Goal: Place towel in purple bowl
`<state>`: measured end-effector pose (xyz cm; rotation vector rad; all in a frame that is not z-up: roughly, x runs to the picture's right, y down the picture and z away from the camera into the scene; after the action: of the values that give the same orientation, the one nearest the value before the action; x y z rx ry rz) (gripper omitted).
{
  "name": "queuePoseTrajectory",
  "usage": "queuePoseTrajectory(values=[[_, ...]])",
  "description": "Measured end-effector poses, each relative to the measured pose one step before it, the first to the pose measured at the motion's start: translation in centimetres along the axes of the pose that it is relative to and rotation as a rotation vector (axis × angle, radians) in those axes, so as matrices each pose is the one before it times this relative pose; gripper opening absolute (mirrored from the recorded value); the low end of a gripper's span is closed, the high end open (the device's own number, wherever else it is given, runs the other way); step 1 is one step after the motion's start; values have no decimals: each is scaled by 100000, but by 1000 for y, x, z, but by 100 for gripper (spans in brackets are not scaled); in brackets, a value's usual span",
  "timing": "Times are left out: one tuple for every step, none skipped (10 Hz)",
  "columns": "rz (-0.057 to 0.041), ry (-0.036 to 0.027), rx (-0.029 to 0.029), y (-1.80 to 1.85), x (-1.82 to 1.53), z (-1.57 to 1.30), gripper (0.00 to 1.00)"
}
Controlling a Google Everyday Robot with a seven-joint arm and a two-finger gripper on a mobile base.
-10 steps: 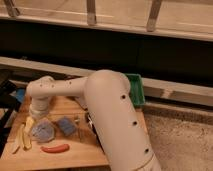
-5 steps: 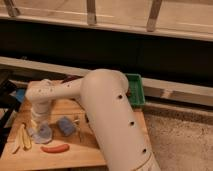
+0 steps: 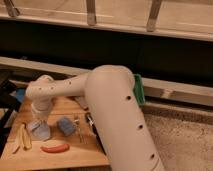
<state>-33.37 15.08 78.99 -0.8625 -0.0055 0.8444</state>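
A pale purple bowl (image 3: 42, 132) sits on the wooden table (image 3: 60, 160) at the left. A crumpled blue-grey towel (image 3: 65, 125) lies on the table just right of the bowl. My white arm reaches from the lower right to the left and bends downward. My gripper (image 3: 35, 123) hangs at its end, right over the bowl's far rim. The arm's wrist hides part of it. The towel lies apart from the gripper.
A yellow banana (image 3: 22, 138) lies left of the bowl and a red sausage-shaped thing (image 3: 54, 148) in front of it. Dark utensils (image 3: 91, 125) lie right of the towel. A green bin (image 3: 139, 90) stands behind the arm. A blue object (image 3: 20, 95) sits at the far left.
The end of the arm has shifted slightly over the bowl. The bowl has shifted a little. The towel and the other things on the table have not moved.
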Motion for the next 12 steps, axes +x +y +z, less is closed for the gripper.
queuePoseTrajectory(values=[[1976,-3081,-683,-695,-492,-1411,0],[2441,-3590,-553,-1381,-687,-1680,0],[1722,-3554,104,-1663,-1151,-1958,0],[1006,-1562,801,-1271,-713,-1150,0],[1470,-2102,1270,-2233,-1357,-1728,0],[1497,-1751,1097,-2056,-1204,-1340,0],[1261,-1470,826,-1506,-935,-1047,0],[1913,-1883,1743,-2133,-1181,-1438,0],[2522,-1881,2011,-2472,-1214,-1426,0],[2795,-2399,1350,-1965,-1118,-1214,0],[2113,-1688,1107,-1479,-654,-880,0],[670,-566,519,-527,-228,-308,0]])
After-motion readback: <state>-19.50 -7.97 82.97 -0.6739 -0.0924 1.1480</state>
